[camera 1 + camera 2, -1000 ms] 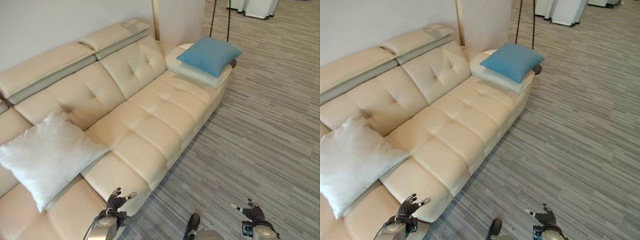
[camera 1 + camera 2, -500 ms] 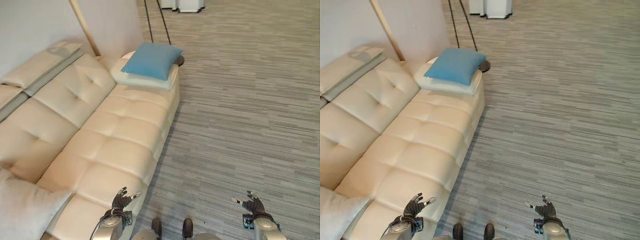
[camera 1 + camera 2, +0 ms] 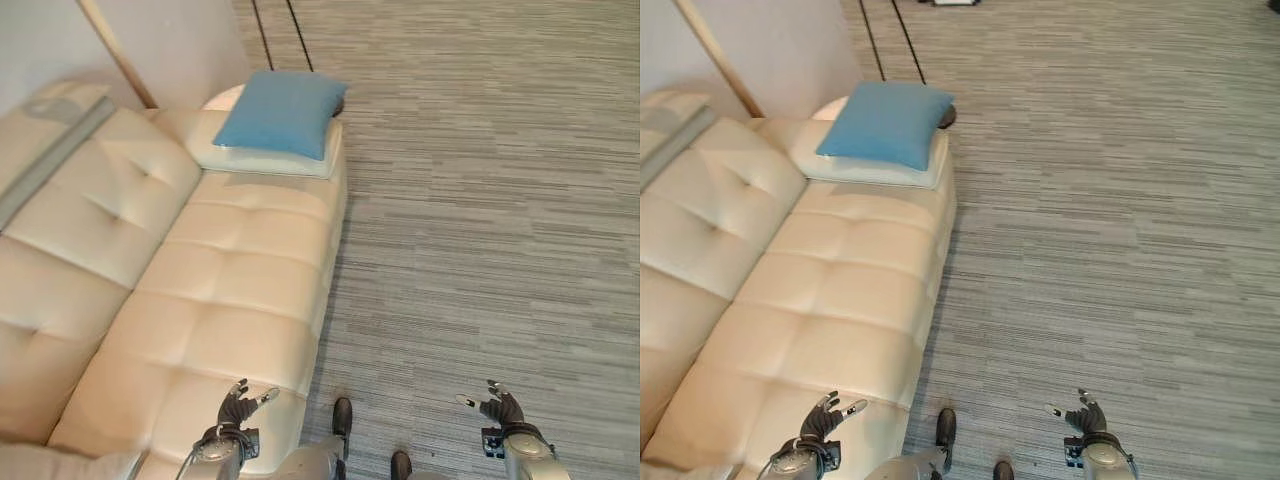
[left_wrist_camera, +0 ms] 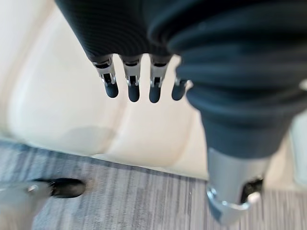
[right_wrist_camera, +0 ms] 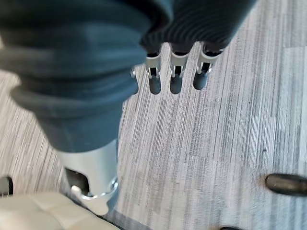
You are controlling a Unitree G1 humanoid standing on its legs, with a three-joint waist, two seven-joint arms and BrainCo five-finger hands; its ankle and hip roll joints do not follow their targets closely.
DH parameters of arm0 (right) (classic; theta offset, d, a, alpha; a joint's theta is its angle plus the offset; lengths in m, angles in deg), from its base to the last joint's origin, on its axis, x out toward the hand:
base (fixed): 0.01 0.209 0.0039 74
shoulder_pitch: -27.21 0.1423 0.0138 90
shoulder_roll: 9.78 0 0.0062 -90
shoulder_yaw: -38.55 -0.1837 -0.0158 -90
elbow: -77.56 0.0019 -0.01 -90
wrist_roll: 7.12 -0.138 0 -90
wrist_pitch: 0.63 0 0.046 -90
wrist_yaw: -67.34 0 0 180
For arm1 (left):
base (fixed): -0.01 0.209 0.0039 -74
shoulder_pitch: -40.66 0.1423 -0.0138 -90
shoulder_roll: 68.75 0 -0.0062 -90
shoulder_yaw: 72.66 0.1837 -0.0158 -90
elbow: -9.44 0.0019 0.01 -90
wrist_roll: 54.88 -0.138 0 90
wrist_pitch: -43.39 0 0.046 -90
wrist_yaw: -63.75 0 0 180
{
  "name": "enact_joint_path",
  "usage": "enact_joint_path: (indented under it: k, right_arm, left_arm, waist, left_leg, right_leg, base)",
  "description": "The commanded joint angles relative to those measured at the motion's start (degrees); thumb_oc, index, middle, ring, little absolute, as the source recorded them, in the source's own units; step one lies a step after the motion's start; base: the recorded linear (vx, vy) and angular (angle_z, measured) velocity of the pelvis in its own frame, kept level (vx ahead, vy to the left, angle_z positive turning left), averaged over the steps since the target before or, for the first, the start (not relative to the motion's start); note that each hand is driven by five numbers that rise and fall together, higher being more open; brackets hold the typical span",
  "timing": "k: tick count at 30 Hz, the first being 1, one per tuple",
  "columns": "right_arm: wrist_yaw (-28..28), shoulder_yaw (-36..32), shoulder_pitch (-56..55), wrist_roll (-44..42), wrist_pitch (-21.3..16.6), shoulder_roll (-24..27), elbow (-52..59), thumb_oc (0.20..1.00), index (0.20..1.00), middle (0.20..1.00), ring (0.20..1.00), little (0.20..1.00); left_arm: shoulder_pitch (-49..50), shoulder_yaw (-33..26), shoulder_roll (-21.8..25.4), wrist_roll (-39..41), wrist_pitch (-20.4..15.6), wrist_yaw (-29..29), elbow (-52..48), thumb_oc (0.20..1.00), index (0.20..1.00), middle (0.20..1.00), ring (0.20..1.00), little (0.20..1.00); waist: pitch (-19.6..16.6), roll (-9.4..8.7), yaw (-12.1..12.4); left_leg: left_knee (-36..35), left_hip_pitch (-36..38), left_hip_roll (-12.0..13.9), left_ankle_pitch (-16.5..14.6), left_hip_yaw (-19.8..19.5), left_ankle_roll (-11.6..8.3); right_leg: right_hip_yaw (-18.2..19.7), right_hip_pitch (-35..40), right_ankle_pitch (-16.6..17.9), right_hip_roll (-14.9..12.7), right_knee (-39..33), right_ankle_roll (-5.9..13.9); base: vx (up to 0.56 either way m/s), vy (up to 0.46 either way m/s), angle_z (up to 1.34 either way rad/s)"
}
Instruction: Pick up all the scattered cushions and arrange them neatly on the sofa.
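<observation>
A blue cushion (image 3: 279,112) lies on the far armrest end of the cream sofa (image 3: 230,280), resting on a pale pad (image 3: 250,160). A corner of a white cushion (image 3: 60,465) shows at the near left edge. My left hand (image 3: 237,407) hangs open over the sofa's near front edge, holding nothing; its straight fingers (image 4: 133,86) show over the cream seat. My right hand (image 3: 499,412) hangs open above the striped carpet, fingers (image 5: 175,79) relaxed and empty.
Grey striped carpet (image 3: 480,200) spreads to the right of the sofa. A wall corner with a pale wooden strip (image 3: 115,50) rises behind the sofa's far end. Two thin dark poles (image 3: 275,30) and a dark round base stand beyond the blue cushion.
The camera has swung right: the sofa and blue cushion shifted left in view and the white cushion slid almost out. Both hands stay low, open and empty.
</observation>
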Motion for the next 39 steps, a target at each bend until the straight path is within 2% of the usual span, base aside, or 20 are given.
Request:
enact_joint_path:
  k: [1, 5, 6, 9, 10, 11, 12, 16, 19, 20, 21, 23, 26, 29, 30, 31, 32, 34, 36, 39]
  right_arm:
    - [-0.64, 0.65, 2.41, 2.31, -1.13, 1.12, 1.04, 1.000, 1.000, 1.000, 1.000, 1.000]
    - [-0.61, 0.35, 1.92, 2.59, -0.84, 0.58, 0.76, 1.000, 1.000, 1.000, 1.000, 1.000]
    - [-0.48, 0.12, 1.83, 2.30, -0.77, 0.57, 0.31, 1.000, 1.000, 1.000, 1.000, 1.000]
    - [-0.31, -0.22, 1.75, 1.87, -0.60, 0.48, -0.14, 1.000, 1.000, 1.000, 1.000, 1.000]
    - [-0.01, -1.00, 1.52, 1.03, -0.71, 0.19, -0.84, 1.000, 1.000, 1.000, 1.000, 1.000]
    - [-0.01, -1.01, 1.53, 1.03, -0.72, 0.19, -0.85, 1.000, 1.000, 1.000, 1.000, 1.000]
    - [0.13, -1.40, 1.20, 1.25, -0.48, -0.09, -0.90, 1.000, 1.000, 1.000, 1.000, 1.000]
    - [0.05, -2.11, 0.69, 1.78, -0.16, -0.54, -0.43, 1.000, 1.000, 1.000, 1.000, 1.000]
    - [0.21, -2.17, -0.01, 0.87, -0.69, -0.47, -1.47, 1.000, 1.000, 1.000, 1.000, 1.000]
    - [0.63, -2.41, 0.18, -0.55, -1.30, 0.07, -1.72, 1.000, 1.000, 1.000, 1.000, 1.000]
    - [0.63, -2.41, 0.19, -0.55, -1.31, 0.08, -1.74, 1.000, 1.000, 1.000, 1.000, 1.000]
    - [0.47, -2.37, 0.35, -2.08, -1.91, 1.35, -1.84, 1.000, 1.000, 1.000, 1.000, 1.000]
    - [0.57, -2.16, 0.50, -1.33, -1.28, 2.52, -2.59, 1.000, 1.000, 1.000, 1.000, 1.000]
    - [0.53, -1.58, 0.81, -0.30, -0.39, 2.93, -3.03, 1.000, 1.000, 1.000, 1.000, 1.000]
    - [0.53, -1.58, 0.82, -0.30, -0.39, 2.93, -3.03, 1.000, 1.000, 1.000, 1.000, 1.000]
    - [0.43, -0.87, 0.68, 0.50, -0.14, 3.15, -3.11, 1.000, 1.000, 1.000, 1.000, 1.000]
    - [0.42, -0.87, 0.69, 0.51, -0.14, 3.15, -3.11, 1.000, 1.000, 1.000, 1.000, 1.000]
    - [0.44, -0.18, 0.62, 1.37, -0.20, 3.50, -3.26, 1.000, 1.000, 1.000, 1.000, 1.000]
    - [0.31, 0.54, 1.31, 2.55, 0.36, 3.74, -3.87, 1.000, 1.000, 1.000, 1.000, 1.000]
    - [-0.34, 0.81, 1.24, 3.28, 0.86, 3.31, -3.34, 1.000, 1.000, 1.000, 1.000, 1.000]
  left_arm:
    - [-0.73, 0.14, 2.89, -1.14, -1.14, 0.27, -2.71, 1.000, 1.000, 1.000, 1.000, 1.000]
    - [-0.99, 0.23, 3.20, -1.62, -1.00, 0.43, -3.03, 1.000, 1.000, 1.000, 1.000, 1.000]
    - [-1.35, 0.02, 3.13, -1.04, -1.07, 0.32, -2.81, 1.000, 1.000, 1.000, 1.000, 1.000]
    - [-1.56, -0.20, 2.97, -0.71, -1.03, 0.49, -2.59, 1.000, 1.000, 1.000, 1.000, 1.000]
    - [-1.68, -0.35, 2.57, -1.06, -0.95, 0.69, -1.53, 1.000, 1.000, 1.000, 1.000, 1.000]
    - [-1.70, -0.34, 2.57, -1.06, -0.96, 0.69, -1.51, 1.000, 1.000, 1.000, 1.000, 1.000]
    - [-1.60, -1.07, 2.37, -1.60, -0.78, 0.95, -0.68, 1.000, 1.000, 1.000, 1.000, 1.000]
    - [-1.72, -2.04, 1.25, -0.85, -1.12, 1.04, 1.28, 1.000, 1.000, 1.000, 1.000, 1.000]
    - [-2.21, -1.90, -0.66, 1.30, -1.28, 0.59, 3.89, 1.000, 1.000, 1.000, 1.000, 1.000]
    - [-3.00, -1.59, -1.66, 2.89, -1.25, 0.42, 5.87, 1.000, 1.000, 1.000, 1.000, 1.000]
    - [-3.02, -1.59, -1.67, 2.89, -1.26, 0.42, 5.89, 1.000, 1.000, 1.000, 1.000, 1.000]
    - [-4.10, -0.81, -1.83, 3.26, -1.27, 0.45, 7.93, 1.000, 1.000, 1.000, 1.000, 1.000]
    - [-4.41, -1.06, -1.61, 4.18, -1.38, -0.24, 8.61, 1.000, 1.000, 1.000, 1.000, 1.000]
    - [-3.79, -1.53, -1.49, 4.72, -1.06, -0.91, 8.47, 1.000, 1.000, 1.000, 1.000, 1.000]
    - [-3.79, -1.54, -1.48, 4.72, -1.06, -0.91, 8.46, 1.000, 1.000, 1.000, 1.000, 1.000]
    - [-3.33, -1.22, -1.40, 4.15, -0.67, -1.05, 8.42, 1.000, 1.000, 1.000, 1.000, 1.000]
    - [-3.33, -1.22, -1.40, 4.15, -0.66, -1.05, 8.42, 1.000, 1.000, 1.000, 1.000, 1.000]
    - [-3.21, -0.93, -1.38, 3.07, -0.59, -1.14, 8.72, 1.000, 1.000, 1.000, 1.000, 1.000]
    - [-3.16, -1.51, -1.27, 2.67, -0.45, -1.45, 10.08, 1.000, 1.000, 1.000, 1.000, 1.000]
    - [-1.96, -2.27, -1.16, 3.24, -0.38, -1.54, 10.08, 1.000, 1.000, 1.000, 1.000, 1.000]
  waist:
    - [-0.25, -2.38, -0.24]
    - [1.13, -1.64, -0.43]
    - [1.56, -0.91, -0.01]
    - [2.36, -0.14, 0.33]
    - [2.64, -0.26, 0.03]
    - [2.65, -0.20, 0.13]
    - [2.68, -0.66, -0.17]
    - [2.02, -1.13, -0.61]
    - [0.13, -0.42, -1.23]
    - [-0.07, -0.04, -1.46]
    - [-0.09, -0.01, -1.51]
    - [1.24, -0.47, -0.67]
    - [2.39, -1.30, 0.42]
    - [2.22, -2.57, 1.35]
    - [2.16, -2.64, 1.29]
    - [1.46, -2.49, 1.59]
    - [1.41, -2.52, 1.48]
    - [0.90, -1.50, 1.55]
    - [0.29, -1.26, 1.55]
    - [-0.90, -1.93, 2.37]
  left_leg:
    - [-0.35, 1.16, -0.52, -4.51, 1.54, 0.94]
    - [-0.35, 4.59, -0.15, -7.03, 3.31, 1.70]
    - [-0.35, 5.66, 0.90, -7.73, 4.77, 1.34]
    - [-0.35, 7.33, 2.09, -8.84, 6.27, 0.77]
    - [-0.35, 9.16, 2.47, -10.20, 7.45, -0.28]
    - [-0.35, 9.16, 2.56, -10.20, 7.55, -0.30]
    - [-0.35, 10.55, 2.71, -11.10, 8.15, -1.15]
    - [-0.35, 13.08, 2.81, -12.77, 8.62, -1.99]
    - [2.67, 15.94, 4.52, -13.01, 8.43, -2.94]
    - [13.33, 12.97, 6.24, -9.94, 9.18, -4.53]
    - [13.57, 12.81, 6.30, -10.06, 9.13, -4.55]
    - [33.11, 4.18, 7.28, -4.30, 7.45, -5.49]
    - [39.36, -1.57, 6.30, -5.41, 6.13, -4.78]
    - [25.05, -5.55, 3.62, -9.61, 4.88, -3.03]
    - [24.85, -5.55, 3.52, -9.45, 4.84, -3.00]
    - [11.37, -4.64, 3.08, -5.99, 2.81, -3.43]
    - [11.08, -4.59, 3.02, -5.76, 2.72, -3.43]
    - [-0.35, -6.28, 3.61, -0.35, 1.38, -5.25]
    - [-0.35, -10.11, 3.87, 0.70, 2.31, -7.47]
    - [-0.35, -8.38, 4.57, 1.41, 4.24, -6.78]
  right_leg:
    - [-5.90, -1.73, 9.25, -2.19, 13.47, 3.58]
    - [-9.60, -5.66, 9.16, -5.37, 19.34, 2.50]
    - [-12.23, -8.21, 6.53, -5.68, 14.46, 1.49]
    - [-14.51, -8.94, 5.57, -4.80, 5.94, 0.96]
    - [-13.41, -9.23, 9.73, -2.02, -10.12, 2.43]
    - [-13.37, -8.95, 10.16, -1.84, -10.80, 2.40]
    - [-12.98, -9.07, 13.80, -1.28, -19.60, 3.69]
    - [-14.14, -9.82, 15.49, -0.90, -22.24, 4.39]
    - [-14.03, -7.00, 14.56, 0.27, -20.31, 2.28]
    - [-14.64, -4.41, 12.70, 0.85, -20.02, 0.67]
    - [-14.70, -4.44, 12.69, 0.87, -20.03, 0.65]
    - [-14.40, 0.57, 9.87, 2.31, -21.39, -2.47]
    - [-14.22, 3.83, 7.65, 2.38, -22.05, -3.66]
    - [-13.71, 6.89, 5.83, 0.94, -22.24, -3.06]
    - [-13.77, 6.83, 5.84, 0.86, -22.24, -3.04]
    - [-14.22, 8.44, 4.70, 1.31, -22.24, -2.93]
    - [-14.33, 8.39, 4.71, 1.27, -22.24, -2.93]
    - [-15.11, 9.88, 3.37, 2.39, -22.24, -3.16]
    - [-14.97, 12.36, 2.68, 3.08, -22.24, -2.78]
    - [-13.62, 15.11, 1.35, 2.81, -22.24, -1.77]
  base:
    - [0.28, 0.151, -0.96]
    - [0.23, 0.086, -0.25]
    - [0.16, 0.005, -0.10]
    - [0.27, -0.069, -0.45]
    - [0.32, -0.138, -0.40]
    - [0.48, -0.225, -0.66]
    - [0.36, -0.178, -0.70]
    - [0.40, -0.190, -0.20]
    - [0.61, -0.290, 0.08]
    - [0.29, -0.190, 0.22]
    - [0.51, -0.389, 0.22]
    - [0.38, -0.321, 0.19]
    - [0.36, -0.198, -0.30]
    - [0.29, -0.037, -0.15]
    - [0.52, 0.005, -0.12]
    - [0.27, 0.014, -0.06]
    - [0.39, 0.029, -0.02]
    - [0.34, 0.050, 0.05]
    - [0.50, 0.107, 0.32]
    - [0.59, 0.167, 0.07]
